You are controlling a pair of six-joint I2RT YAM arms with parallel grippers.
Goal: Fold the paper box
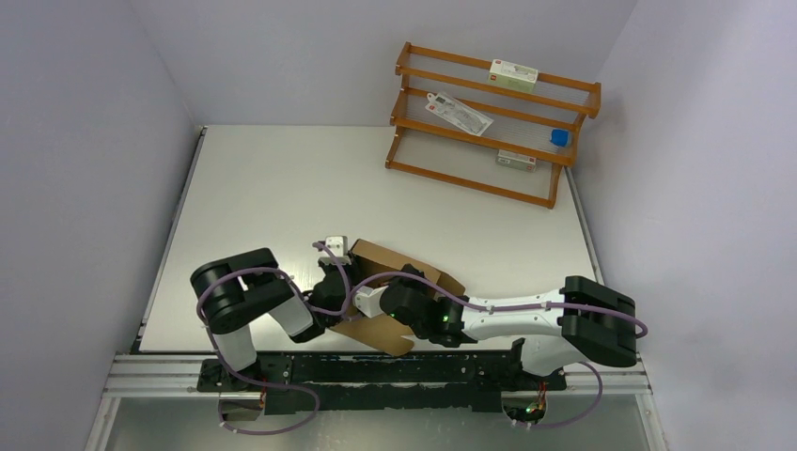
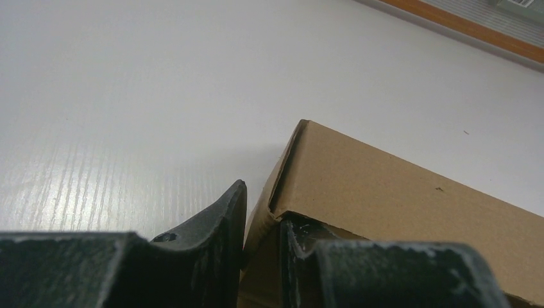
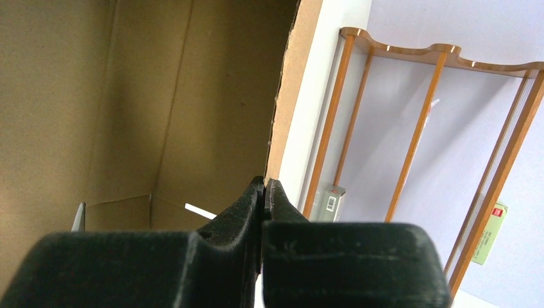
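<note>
The left claw (image 2: 262, 204) was nearly closed, w/ a thin wall of the paper box (image 2: 398, 192) pinched btwn its fingers (image 2: 221, 237) right at a corner. Card showed inside the narrow gap, so we took it as a real hold. The right claw (image 3: 264, 185) was shut tight, tips nearly touching, the thin edge of a box wall pinched btwn them. It straddled the wall, one finger inside the box and one outside, w/ brown panels to one side and the raw edge of that wall just beyond the tips.

The box lay at the near edge of the surface (image 1: 282, 188), about mid-way along it, btwn the two arms. It looked only partly formed, w/ one flap flat toward the near edge. A wooden rack (image 1: 489, 122) stood at the far right corner, well apart.

We judged the step to be standing a side wall up & creasing it. To do it well, we reckoned the left pinch should sit close to the corner, so the wall pivots on its score line, not mid-panel. The closed right claw could use its own grip on the wall: turn it along the crease, slowly, no jabs, since thin card probably buckles easily. The base should lie flat on the surface; if it lifts, the fold goes skew.
</note>
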